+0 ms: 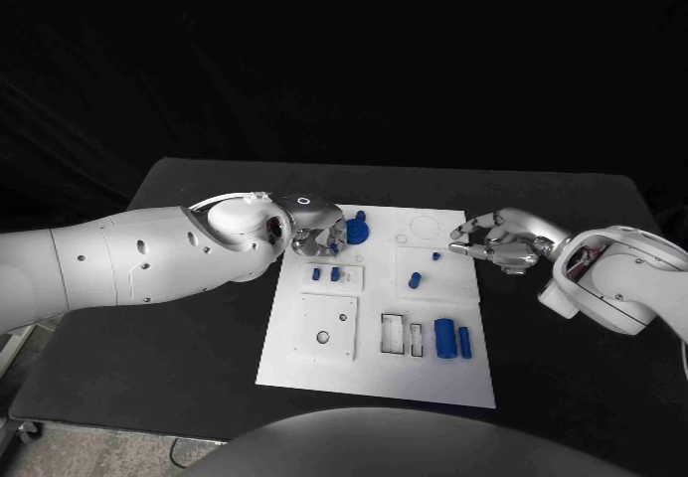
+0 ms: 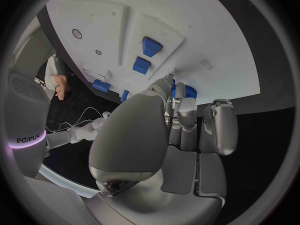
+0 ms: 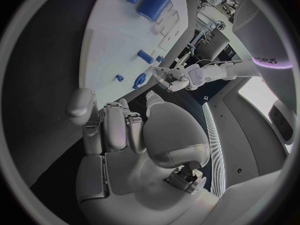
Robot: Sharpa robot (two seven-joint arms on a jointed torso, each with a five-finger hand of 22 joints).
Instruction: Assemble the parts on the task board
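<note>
The white task board (image 1: pixel 376 373) lies mid-table. My left hand (image 1: pixel 313 231) is over its far left corner, fingertips around a small blue part (image 1: pixel 357 232), short of the round blue one. That blue part (image 2: pixel 187 91) is half hidden behind the fingers (image 2: pixel 179 92), so whether it is gripped is unclear. My right hand (image 1: pixel 495 242) hovers at the board's far right edge with fingers loosely apart and nothing in them (image 3: pixel 119 130). Two small blue blocks (image 1: pixel 325 272) stand in a left plate, a blue peg (image 1: pixel 415 280) near the middle, and two blue cylinders (image 1: pixel 453 338) lie at the near right.
A tiny blue piece (image 1: pixel 437 256) sits just in front of the right hand's fingertips. Rectangular slots (image 1: pixel 402 334) and a square plate with holes (image 1: pixel 327 324) occupy the board's near half. Black table (image 1: pixel 172 348) surrounds the board on every side.
</note>
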